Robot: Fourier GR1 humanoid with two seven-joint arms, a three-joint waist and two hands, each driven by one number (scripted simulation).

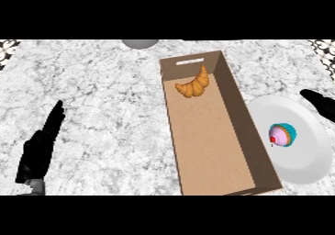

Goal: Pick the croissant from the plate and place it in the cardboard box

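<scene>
The croissant (194, 85) lies inside the cardboard box (214, 151), on the box floor at the end toward the counter's far edge, midway between the side walls. Its curved long axis runs diagonally across the box, with one tip pointing at the far end wall. The box stretches from near the far edge toward the near edge of the counter (95, 92), a little right of the middle. Just beside its right wall sits the white plate (302, 163), which carries only a pink and blue cupcake (283, 135). The right hand (323, 104) shows at the counter's right edge above the plate's far rim; what is visible looks straight and holds nothing. From it the croissant lies to the left and somewhat farther away, beyond the box's right wall, so this is the nearer hand. The left hand (40, 147) rests near the counter's left edge, fingers straight and empty, well apart from the box. The placing looks done; only drawing the right arm clear seems left.
</scene>
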